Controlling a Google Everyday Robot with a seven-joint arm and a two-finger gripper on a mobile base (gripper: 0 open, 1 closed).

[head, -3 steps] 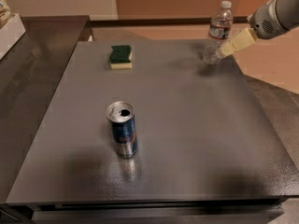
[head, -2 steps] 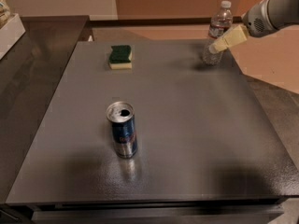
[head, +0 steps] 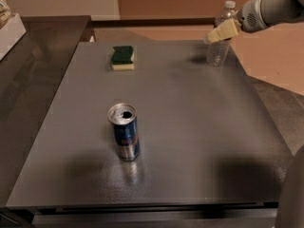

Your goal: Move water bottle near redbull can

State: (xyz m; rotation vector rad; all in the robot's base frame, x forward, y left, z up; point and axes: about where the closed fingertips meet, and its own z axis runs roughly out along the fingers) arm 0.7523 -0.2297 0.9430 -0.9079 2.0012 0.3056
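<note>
Where the water bottle stands, the hand angles across it.

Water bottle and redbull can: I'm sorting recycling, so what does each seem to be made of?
The water bottle looks like clear plastic: the table shows through its body, below a white cap. The redbull can looks like painted metal, probably aluminium: glossy blue and silver sides, bare silver top. The claw is at the bottle's upper half, at the table's far right.
</note>
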